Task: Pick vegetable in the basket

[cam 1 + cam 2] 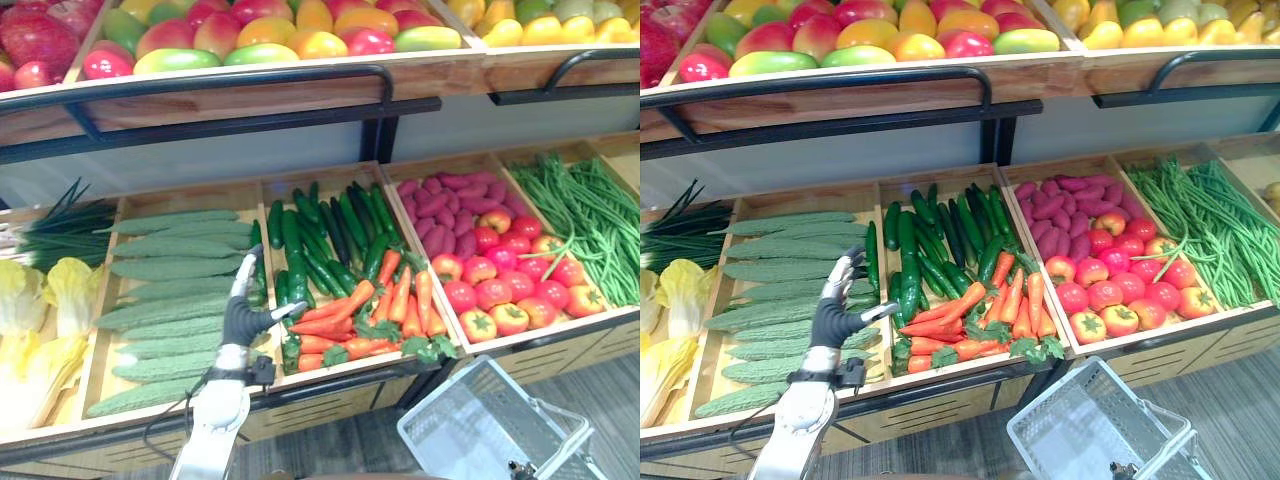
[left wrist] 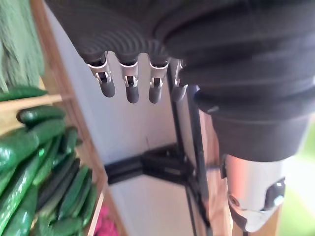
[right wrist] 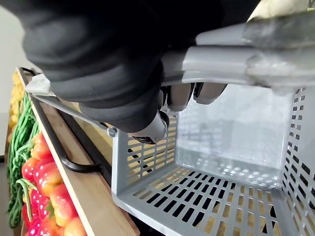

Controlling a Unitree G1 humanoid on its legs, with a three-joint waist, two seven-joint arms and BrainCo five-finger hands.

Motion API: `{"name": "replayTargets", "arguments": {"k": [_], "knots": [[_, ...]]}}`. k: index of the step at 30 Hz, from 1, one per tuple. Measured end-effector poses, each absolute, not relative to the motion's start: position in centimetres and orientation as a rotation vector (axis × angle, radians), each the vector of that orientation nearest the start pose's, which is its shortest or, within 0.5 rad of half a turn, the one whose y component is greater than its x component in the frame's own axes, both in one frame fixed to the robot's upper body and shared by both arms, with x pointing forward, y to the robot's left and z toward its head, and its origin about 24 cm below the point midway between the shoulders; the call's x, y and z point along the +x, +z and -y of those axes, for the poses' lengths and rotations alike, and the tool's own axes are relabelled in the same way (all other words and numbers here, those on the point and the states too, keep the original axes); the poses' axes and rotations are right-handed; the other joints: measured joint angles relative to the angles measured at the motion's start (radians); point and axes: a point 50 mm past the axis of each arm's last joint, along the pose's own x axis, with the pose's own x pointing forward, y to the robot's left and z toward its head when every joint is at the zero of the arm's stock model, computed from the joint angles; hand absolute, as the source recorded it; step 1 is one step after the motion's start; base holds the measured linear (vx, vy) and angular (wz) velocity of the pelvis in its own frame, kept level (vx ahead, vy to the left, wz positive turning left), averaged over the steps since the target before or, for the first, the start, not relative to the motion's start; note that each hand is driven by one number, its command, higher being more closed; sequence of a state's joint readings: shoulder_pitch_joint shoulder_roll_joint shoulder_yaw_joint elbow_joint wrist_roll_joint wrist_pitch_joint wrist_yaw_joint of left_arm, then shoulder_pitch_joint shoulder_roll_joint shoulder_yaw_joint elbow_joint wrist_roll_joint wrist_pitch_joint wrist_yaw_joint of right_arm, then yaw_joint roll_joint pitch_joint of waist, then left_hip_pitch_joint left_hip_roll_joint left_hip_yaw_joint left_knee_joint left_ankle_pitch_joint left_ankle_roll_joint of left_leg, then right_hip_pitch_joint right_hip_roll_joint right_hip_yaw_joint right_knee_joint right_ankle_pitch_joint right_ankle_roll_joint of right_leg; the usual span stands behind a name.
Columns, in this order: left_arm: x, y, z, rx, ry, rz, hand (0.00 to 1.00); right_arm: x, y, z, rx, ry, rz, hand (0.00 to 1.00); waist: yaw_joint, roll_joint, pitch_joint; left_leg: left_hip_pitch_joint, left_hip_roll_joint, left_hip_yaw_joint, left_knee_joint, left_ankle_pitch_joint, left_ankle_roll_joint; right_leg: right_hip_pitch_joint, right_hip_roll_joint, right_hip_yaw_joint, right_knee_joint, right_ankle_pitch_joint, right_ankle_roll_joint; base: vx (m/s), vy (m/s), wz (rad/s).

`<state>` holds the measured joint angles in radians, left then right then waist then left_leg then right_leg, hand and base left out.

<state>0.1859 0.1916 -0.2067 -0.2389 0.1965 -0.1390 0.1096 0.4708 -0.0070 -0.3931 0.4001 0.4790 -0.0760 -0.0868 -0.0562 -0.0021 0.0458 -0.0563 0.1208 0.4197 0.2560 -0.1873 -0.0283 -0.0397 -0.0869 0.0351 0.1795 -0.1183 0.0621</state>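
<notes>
Left robot hand (image 1: pixel 243 318), fingers straight, hovers over gourds (image 1: pixel 170 270); reaching for cucumbers (image 1: pixel 298 262) at 2 o'clock may snag the divider (image 1: pixel 262 200). Right robot hand (image 3: pixel 98 64) clasps the basket handle (image 3: pixel 221 64)

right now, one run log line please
left hand: open, raised by ridged gourds | right hand: shut on basket handle | basket: holds a pale yellow vegetable

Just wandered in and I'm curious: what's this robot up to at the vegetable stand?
It is shopping for vegetables. Its right hand is curled round the handle of a grey plastic basket, held low in front of the stand; the basket holds a yellow vegetable. Its left hand is raised, fingers straight and holding nothing, over the edge between the bumpy green gourds and the cucumbers. One vegetable has been picked so far.
</notes>
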Motion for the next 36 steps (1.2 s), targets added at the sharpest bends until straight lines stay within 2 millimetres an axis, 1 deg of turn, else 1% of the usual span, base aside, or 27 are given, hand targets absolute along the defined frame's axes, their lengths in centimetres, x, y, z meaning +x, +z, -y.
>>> {"name": "replayTargets", "arguments": {"k": [2,3,4,6,8,9,11,13,15,18,22,25,28,29,30,32,33,34,35,36], "knots": [[21.7,5.6,-13.2,0.378,-0.176,0.180,0.00,5.4,-10.2,26.2,0.384,-0.800,-0.638,1.00,-0.025,0.000,-0.004,0.002,-0.003,0.004,-0.032,0.024,-0.003,0.000,0.005,0.007,-0.029,0.021,-0.002,0.08,-0.042,-0.20],[22.0,4.8,-12.9,0.425,-0.226,0.149,0.00,6.0,-10.1,26.1,0.382,-0.780,-0.631,1.00,-0.039,0.000,-0.005,0.014,-0.004,0.013,-0.054,0.042,0.002,-0.003,0.011,0.020,-0.045,0.037,0.002,0.14,-0.059,-0.35],[22.3,4.0,-12.7,0.480,-0.263,0.114,0.00,6.5,-10.0,26.0,0.374,-0.754,-0.626,1.00,-0.043,0.004,-0.007,0.024,-0.004,0.027,-0.073,0.055,0.002,-0.011,0.017,0.037,-0.049,0.044,-0.003,0.11,-0.051,-0.41],[22.7,3.1,-12.7,0.543,-0.290,0.075,0.00,7.0,-10.0,25.9,0.363,-0.729,-0.621,1.00,-0.050,0.003,-0.006,0.036,-0.005,0.043,-0.093,0.067,0.004,-0.021,0.026,0.061,-0.051,0.048,-0.007,0.09,-0.044,-0.38],[22.9,2.4,-13.0,0.608,-0.287,0.040,0.00,7.3,-10.0,25.9,0.358,-0.714,-0.619,1.00,-0.064,-0.002,-0.003,0.049,-0.014,0.045,-0.116,0.077,0.002,-0.022,0.033,0.079,-0.054,0.052,-0.010,0.07,-0.023,-0.22],[22.8,1.8,-13.3,0.640,-0.285,0.012,0.00,7.8,-10.0,25.8,0.357,-0.705,-0.612,1.00,-0.073,-0.002,-0.002,0.057,-0.017,0.046,-0.131,0.081,-0.002,-0.022,0.035,0.087,-0.056,0.053,-0.013,0.04,-0.015,-0.19],[22.7,0.7,-13.7,0.685,-0.289,-0.035,0.00,8.3,-10.0,25.8,0.354,-0.698,-0.612,1.00,-0.076,0.003,0.000,0.073,-0.022,0.048,-0.155,0.089,-0.004,-0.022,0.038,0.101,-0.063,0.064,-0.012,0.02,-0.010,-0.21],[22.6,-0.6,-14.5,0.779,-0.283,-0.107,0.00,8.7,-10.0,26.0,0.343,-0.686,-0.609,1.00,-0.086,0.005,0.004,0.084,-0.033,0.047,-0.182,0.103,0.000,-0.023,0.040,0.108,-0.070,0.073,-0.009,-0.02,-0.001,-0.11],[22.5,-1.2,-15.3,0.847,-0.269,-0.144,0.00,9.1,-10.1,25.9,0.345,-0.676,-0.611,1.00,-0.093,0.006,0.007,0.089,-0.043,0.046,-0.198,0.111,0.001,-0.022,0.034,0.109,-0.077,0.079,-0.003,-0.06,0.014,-0.03],[22.1,-1.7,-16.3,0.949,-0.234,-0.176,0.00,9.5,-10.1,25.7,0.348,-0.663,-0.603,1.00,-0.093,0.006,0.025,0.104,-0.064,0.043,-0.229,0.129,0.011,-0.018,0.020,0.109,-0.091,0.083,0.005,-0.11,0.018,0.00],[21.1,-2.4,-17.3,1.028,-0.200,-0.215,0.00,9.8,-10.0,25.6,0.353,-0.646,-0.595,1.00,-0.091,0.010,0.029,0.111,-0.087,0.031,-0.295,0.158,0.007,-0.031,0.006,0.110,-0.114,0.093,0.016,-0.12,0.001,0.03],[20.9,-3.0,-17.4,1.045,-0.209,-0.243,0.00,9.9,-10.0,25.5,0.355,-0.638,-0.594,1.00,-0.091,0.006,0.032,0.117,-0.102,0.015,-0.322,0.170,0.005,-0.033,-0.002,0.108,-0.118,0.096,0.019,-0.06,0.004,0.03],[20.6,-4.3,-17.1,1.058,-0.248,-0.291,0.00,10.2,-9.9,25.4,0.356,-0.630,-0.589,1.00,-0.092,0.004,0.033,0.119,-0.109,0.012,-0.332,0.171,0.006,-0.030,-0.006,0.109,-0.133,0.102,0.021,-0.02,0.000,-0.02],[20.9,-4.5,-17.0,1.072,-0.251,-0.291,0.00,10.2,-9.9,25.4,0.357,-0.631,-0.589,1.00,-0.091,0.004,0.034,0.118,-0.111,0.012,-0.336,0.173,0.008,-0.032,-0.006,0.110,-0.133,0.102,0.021,0.00,0.000,0.00],[21.3,-4.4,-16.9,1.079,-0.251,-0.279,0.00,10.2,-9.9,25.5,0.357,-0.631,-0.587,1.00,-0.091,0.000,0.039,0.118,-0.112,0.011,-0.343,0.176,0.010,-0.034,-0.006,0.110,-0.135,0.102,0.022,0.00,0.000,0.00],[22.5,-4.1,-16.5,1.110,-0.266,-0.254,0.00,10.5,-9.8,25.7,0.359,-0.630,-0.577,1.00,-0.093,0.007,0.051,0.115,-0.114,0.010,-0.346,0.178,0.011,-0.035,-0.007,0.111,-0.145,0.108,0.023,0.00,-0.014,-0.02],[23.1,-3.9,-16.1,1.125,-0.278,-0.236,0.00,10.8,-9.6,25.9,0.358,-0.625,-0.567,1.00,-0.096,-0.001,0.066,0.103,-0.116,0.010,-0.346,0.180,0.014,-0.046,-0.007,0.115,-0.149,0.114,0.026,0.00,-0.028,-0.11],[23.8,-3.7,-15.7,1.136,-0.287,-0.219,0.00,11.3,-9.4,26.1,0.357,-0.619,-0.553,1.00,-0.097,0.010,0.074,0.092,-0.118,0.012,-0.346,0.184,0.020,-0.060,-0.007,0.122,-0.150,0.122,0.032,0.00,-0.029,-0.12],[24.2,-3.5,-15.6,1.140,-0.286,-0.207,0.00,11.5,-9.3,26.1,0.360,-0.616,-0.544,1.00,-0.098,0.010,0.082,0.086,-0.119,0.013,-0.346,0.184,0.020,-0.067,-0.007,0.125,-0.152,0.126,0.033,0.01,-0.031,-0.16],[24.8,-3.0,-15.5,1.148,-0.268,-0.180,0.00,12.0,-9.1,26.2,0.366,-0.611,-0.529,1.00,-0.100,0.009,0.095,0.074,-0.121,0.014,-0.345,0.191,0.031,-0.076,-0.007,0.130,-0.160,0.135,0.034,0.02,-0.032,-0.11]]}}
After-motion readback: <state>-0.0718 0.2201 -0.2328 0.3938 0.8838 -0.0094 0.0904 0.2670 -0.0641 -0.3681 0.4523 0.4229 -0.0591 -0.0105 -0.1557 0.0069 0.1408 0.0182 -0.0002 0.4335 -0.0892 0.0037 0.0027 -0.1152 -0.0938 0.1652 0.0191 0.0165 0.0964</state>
